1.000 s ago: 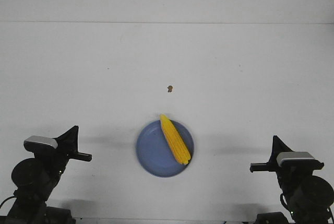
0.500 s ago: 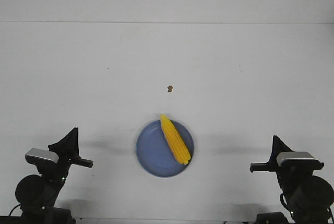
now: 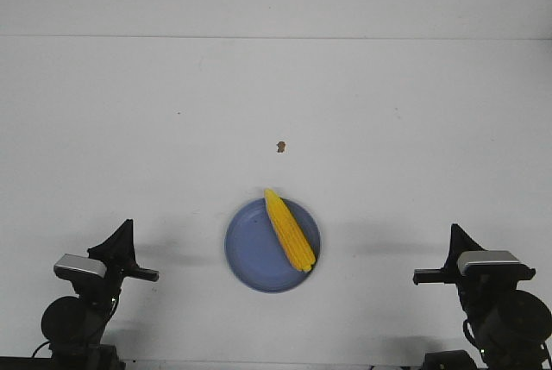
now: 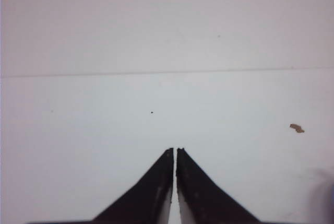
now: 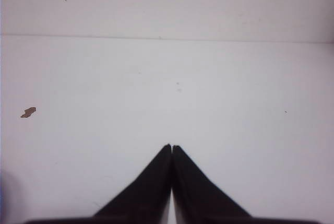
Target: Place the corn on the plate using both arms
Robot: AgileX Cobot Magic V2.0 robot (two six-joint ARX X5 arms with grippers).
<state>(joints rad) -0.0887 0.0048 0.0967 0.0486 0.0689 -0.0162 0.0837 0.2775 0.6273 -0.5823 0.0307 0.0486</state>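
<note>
— Where is the corn (image 3: 289, 231) found?
— On the plate (image 3: 250, 253), slanted, midway between both grippers (image 3: 124, 247) (image 3: 450, 253) (fingers pressed together, nothing held). Neither is seen nearer.

The bench (image 3: 414, 111) is plain white and matte. A round blue plate (image 3: 250, 258) sits on it near the front edge, about midway between the left and right sides. A small brown speck (image 3: 280, 147) lies on the bare surface behind the plate, apart from it.
</note>
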